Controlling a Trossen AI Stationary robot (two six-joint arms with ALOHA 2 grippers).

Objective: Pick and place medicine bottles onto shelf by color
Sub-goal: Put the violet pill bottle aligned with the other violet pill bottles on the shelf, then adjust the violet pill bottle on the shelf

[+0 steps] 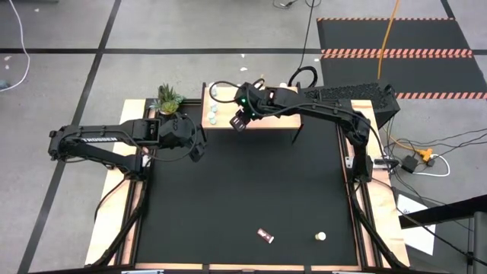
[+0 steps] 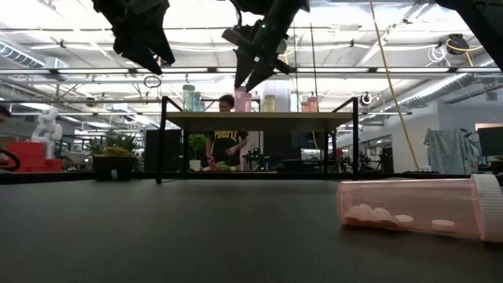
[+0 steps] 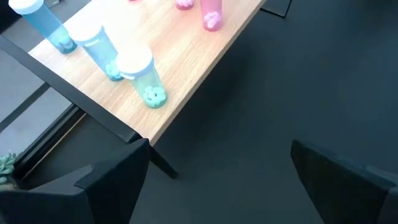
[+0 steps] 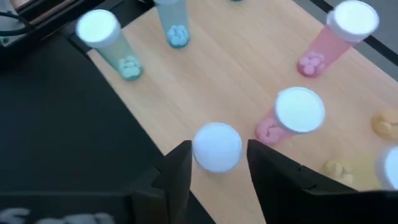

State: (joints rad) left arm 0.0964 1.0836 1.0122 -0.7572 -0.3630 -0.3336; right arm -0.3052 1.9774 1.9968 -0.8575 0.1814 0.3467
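Note:
The wooden shelf (image 1: 266, 122) stands at the table's far middle on thin dark legs. Upright on it are blue bottles (image 3: 99, 50), a green one (image 3: 143, 78) and pink ones (image 4: 292, 118). My right gripper (image 4: 217, 168) hangs over the shelf's near edge, open. Its fingers stand close on either side of the white cap of another upright bottle (image 4: 216, 146), which shows pink in the low view (image 2: 242, 98). My left gripper (image 3: 217, 186) hovers open above the black table, off the shelf's left near corner. One pink bottle (image 2: 416, 208) lies on its side near the table's front right.
A small potted plant (image 1: 169, 99) stands left of the shelf. Yellow pills in bottles (image 4: 379, 124) show at the shelf's right part. The pink bottle on its side lies near the front edge. A person (image 2: 228, 134) stands in the room behind the shelf.

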